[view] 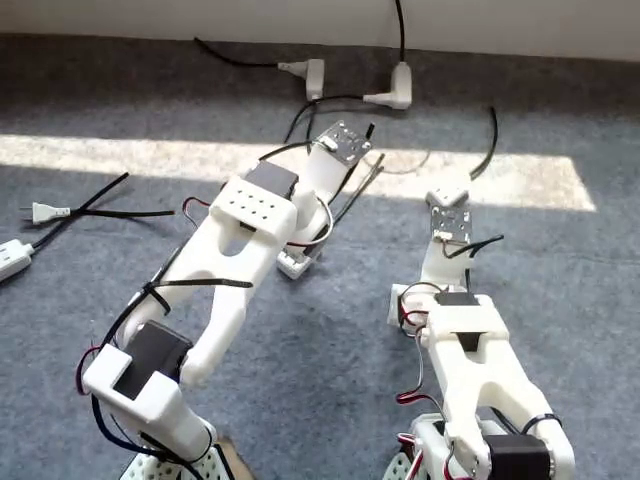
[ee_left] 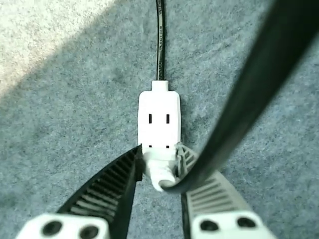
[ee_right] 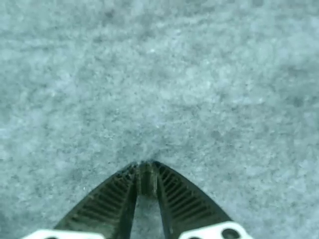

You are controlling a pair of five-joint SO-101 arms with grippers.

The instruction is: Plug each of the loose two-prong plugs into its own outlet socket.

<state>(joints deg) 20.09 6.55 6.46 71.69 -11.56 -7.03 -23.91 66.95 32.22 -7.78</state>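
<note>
at the outlet socket (ee_left: 159, 107), left pincer (ee_left: 159, 148) narrow around a white plug (ee_left: 158, 172); right pincer (ee_right: 144, 167) tip-to-tip

A small white plastic plug (ee_left: 160, 173) on a thick black cord is pinched between the fingers of the left gripper (ee_left: 159, 158). Its front touches the near end of a white rectangular outlet socket block (ee_left: 159, 122), which lies flat with two dark slots facing up and a thin black cord leaving its far end. A second white two-prong plug (view: 40, 211) lies loose far to the left, prongs pointing left, near a white outlet strip (view: 10, 260), while two white angled cord-end pieces (view: 395, 90) lie near each other by the far wall.
</note>
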